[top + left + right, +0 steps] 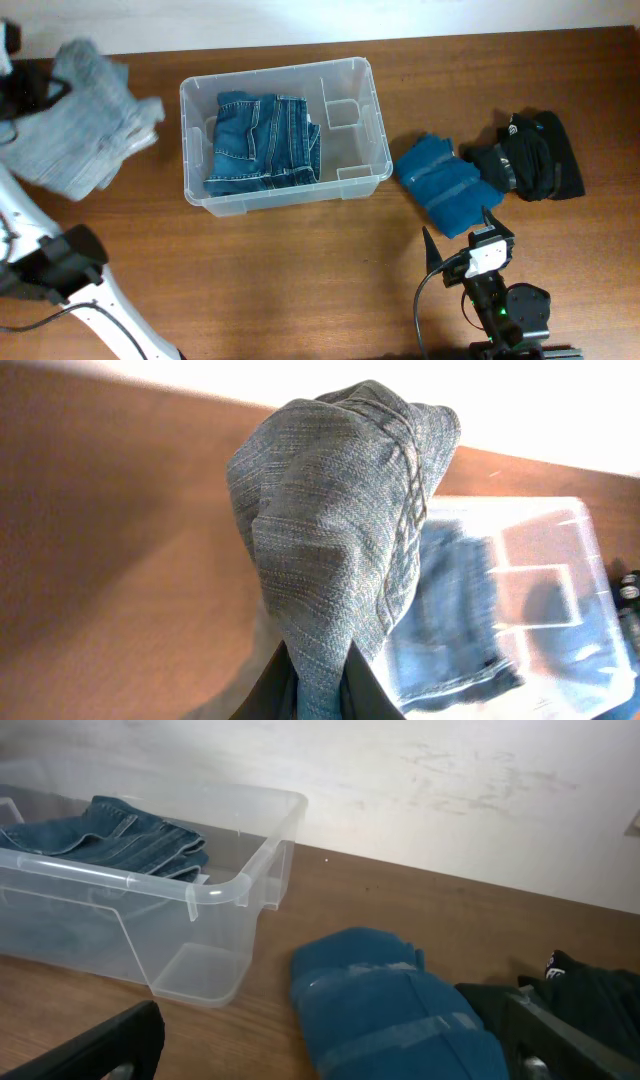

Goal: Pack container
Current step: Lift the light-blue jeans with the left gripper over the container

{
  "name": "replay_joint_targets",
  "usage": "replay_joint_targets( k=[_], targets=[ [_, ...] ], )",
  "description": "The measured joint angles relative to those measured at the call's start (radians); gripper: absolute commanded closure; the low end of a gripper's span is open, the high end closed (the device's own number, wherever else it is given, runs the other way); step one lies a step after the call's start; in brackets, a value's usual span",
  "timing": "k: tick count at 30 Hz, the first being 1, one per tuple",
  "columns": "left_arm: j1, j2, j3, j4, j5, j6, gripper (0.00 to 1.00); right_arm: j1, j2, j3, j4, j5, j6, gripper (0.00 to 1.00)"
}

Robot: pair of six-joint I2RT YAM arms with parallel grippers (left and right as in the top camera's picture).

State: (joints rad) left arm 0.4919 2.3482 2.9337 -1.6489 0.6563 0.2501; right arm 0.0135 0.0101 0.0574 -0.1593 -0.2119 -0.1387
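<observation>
The clear plastic container [350, 72] stands at the table's middle back with folded blue jeans [262, 142] in its left part; it also shows in the left wrist view [560, 520] and the right wrist view [240, 885]. My left gripper [320, 690] is shut on a light grey denim garment [330, 520], held up left of the container [85, 120]. My right gripper [462, 238] is open and empty, just in front of a folded blue garment [442, 182], which also shows in the right wrist view [385, 1010].
A black garment [535, 155] lies at the right, next to the blue one, and shows in the right wrist view [590, 990]. The container's right part has bare moulded compartments [345, 112].
</observation>
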Motion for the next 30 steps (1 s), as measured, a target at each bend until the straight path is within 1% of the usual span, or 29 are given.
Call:
replay_joint_targets(
  k=[2,5,8,9,13,17,19,20,22,27,30],
  targets=[
    [-0.070,0.000,0.105,0.010,-0.007,-0.079,0.99,0.000,0.000,0.000,0.000,0.000,0.000,0.02],
    [-0.156,-0.006,0.176,0.069,-0.016,-0.178,0.99,0.000,0.000,0.000,0.000,0.000,0.000,0.02],
    [-0.245,-0.010,0.188,0.149,-0.017,-0.326,0.99,0.000,0.000,0.000,0.000,0.000,0.000,0.02],
    [-0.277,-0.010,0.187,0.171,-0.018,-0.407,0.99,0.000,0.000,0.000,-0.001,0.000,0.000,0.02],
    [-0.351,-0.010,0.185,0.195,-0.047,-0.625,0.99,0.000,0.000,0.000,0.000,0.000,0.000,0.02],
    [-0.434,-0.010,0.185,0.150,-0.138,-0.876,0.99,0.000,0.000,0.000,0.000,0.000,0.000,0.02],
    [-0.474,-0.010,0.185,0.098,-0.199,-0.991,0.99,0.000,0.000,0.000,0.000,0.000,0.000,0.02],
    [-0.508,-0.010,0.185,0.042,-0.261,-1.089,0.99,0.000,0.000,0.000,0.000,0.000,0.000,0.02],
    [-0.554,-0.010,0.185,-0.027,-0.335,-1.220,0.99,0.000,0.000,0.000,0.000,0.000,0.000,0.02],
    [-0.646,-0.010,0.183,-0.045,-0.456,-1.421,0.99,0.000,0.000,0.000,0.000,0.000,0.000,0.02],
    [-0.697,-0.010,0.183,-0.045,-0.533,-1.508,0.99,0.000,0.000,0.000,0.000,0.000,0.000,0.02]
  ],
)
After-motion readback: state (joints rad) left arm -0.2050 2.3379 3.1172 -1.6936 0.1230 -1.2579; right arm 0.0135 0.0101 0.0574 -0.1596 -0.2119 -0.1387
